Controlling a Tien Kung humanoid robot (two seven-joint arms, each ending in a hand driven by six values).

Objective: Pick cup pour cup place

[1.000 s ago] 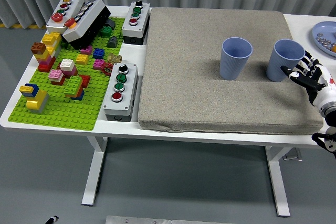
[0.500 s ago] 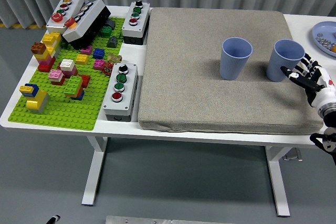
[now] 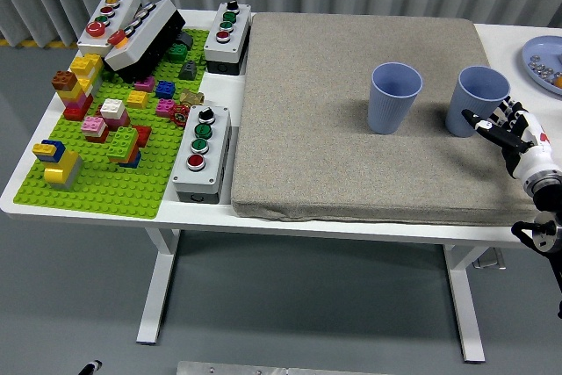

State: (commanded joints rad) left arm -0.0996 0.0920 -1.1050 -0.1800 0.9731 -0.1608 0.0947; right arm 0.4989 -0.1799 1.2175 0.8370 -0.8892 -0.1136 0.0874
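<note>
Two blue cups stand upright on the grey mat (image 3: 351,155). The left cup (image 3: 394,97) is near the mat's middle right. The right cup (image 3: 477,99) stands close to the mat's right edge. My right hand (image 3: 505,126) comes in from the right edge, its fingers spread and open just beside the right cup's near-right side, holding nothing. What is inside the cups cannot be seen clearly. My left arm is out of sight but for a fingertip at the bottom edge.
A green baseplate (image 3: 105,191) with several coloured bricks fills the left of the table. Button boxes (image 3: 201,153) stand beside the mat and at the back left (image 3: 227,35). A blue plate (image 3: 544,63) with small items sits at the far right edge.
My right hand has shifted slightly left, closer to the right cup. The cups have not moved.
</note>
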